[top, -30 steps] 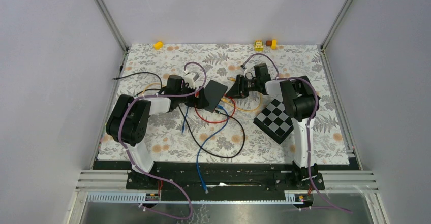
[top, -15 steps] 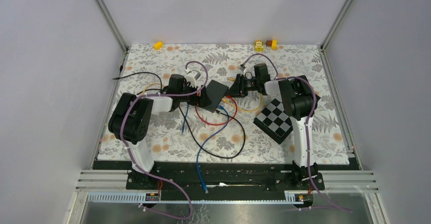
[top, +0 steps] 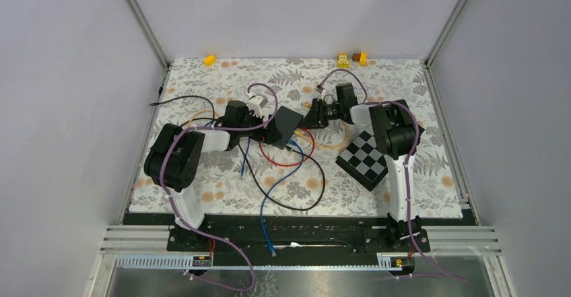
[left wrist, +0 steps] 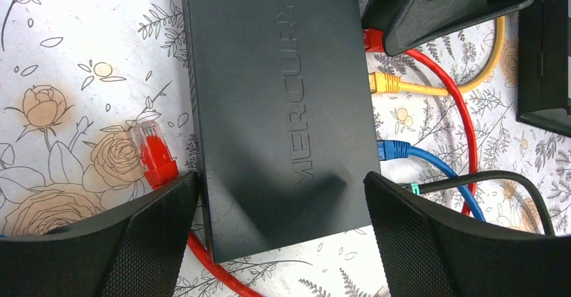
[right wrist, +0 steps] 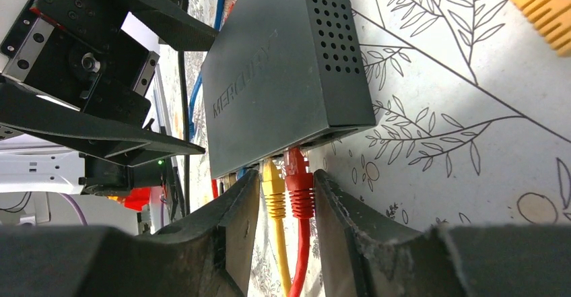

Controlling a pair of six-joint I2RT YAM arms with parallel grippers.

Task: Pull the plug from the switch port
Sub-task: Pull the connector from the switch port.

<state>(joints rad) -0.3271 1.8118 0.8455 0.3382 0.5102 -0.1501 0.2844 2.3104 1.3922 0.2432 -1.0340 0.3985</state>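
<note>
Black plastic, boxy and rigid, the switch (top: 283, 125) lies flat on the floral counter (top: 431, 169), just toward 12 o'clock of its middle. I judge it light enough to slide about if a plug is tugged without bracing the casing. In the right wrist view the red plug (right wrist: 299, 179) sits in a port at the 6 o'clock edge of the casing, touching the yellow plug (right wrist: 273, 188) at its 9 o'clock side. The right claw (right wrist: 286, 179) is closed around the pair, one finger against the yellow boot and the other against the red. Whether the pads truly bite or only rest there is hard to tell from this angle. The left claw (left wrist: 279, 189) is spread wide, its fingers straddling the end of the switch at 6 o'clock in its own view, pinching nothing

Such a plug is probably small, hard and light, held in by a springy latch tab, while its cable (right wrist: 301, 256) is limp and gives no purchase. The place to take hold is the stiff moulded body just outside the port, pressing the tab and then drawing straight out along the line of the port. With two plugs pinched together both may resist, and the ribbed boot could slip
</note>
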